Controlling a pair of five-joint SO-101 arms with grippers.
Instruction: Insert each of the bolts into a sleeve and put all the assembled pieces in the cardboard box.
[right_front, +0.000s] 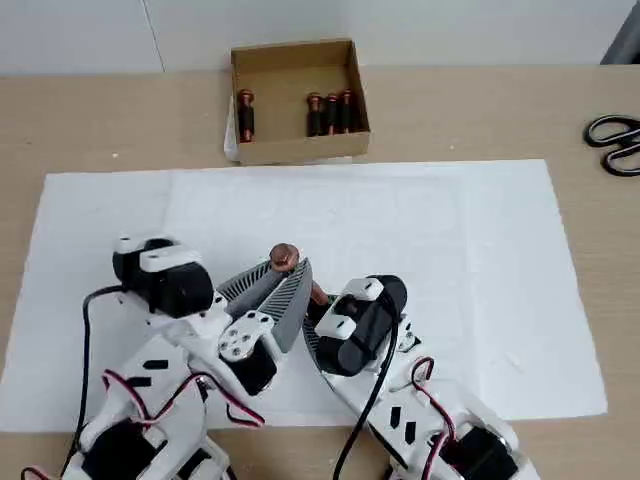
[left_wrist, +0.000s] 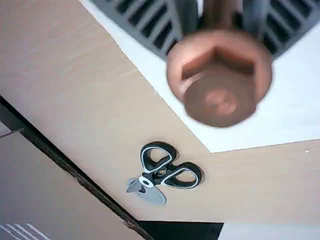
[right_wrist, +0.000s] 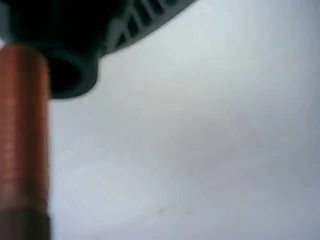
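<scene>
Wooden table (right_front: 500, 110) is taking up the whole scene, with a big white paper (right_front: 450, 280) lying across the middle of it. Both arms are sitting at the near edge, over the near part of the paper. The left arm (right_front: 165, 285) is on the left and the right arm (right_front: 360, 320) is just right of it, with the two leaning in toward each other.

The cardboard box (right_front: 295, 150) is sitting at the far side, just past the paper's far edge and about centre. It's holding four assembled pieces. One (right_front: 245, 115) is lying by its left wall and three (right_front: 330, 112) are packed side by side against the right wall.

Scissors (right_front: 615, 143) are lying way off at the far right on bare wood, well apart from everything else.

The left gripper (right_front: 282, 275) is clamping a copper bolt (right_front: 284, 257) between its grey ribbed fingers (left_wrist: 145, 20), with the hex head poking out past the tips, above the paper. The left wrist view is showing that head right up close.

The right gripper (right_front: 312, 322) is tucked in under its arm, just beside the left one, and I can't tell if it's gripping anything. Its wrist view is showing a copper threaded shaft (right_wrist: 25, 130) up close over the paper. I can't say for sure it's the same bolt.
</scene>
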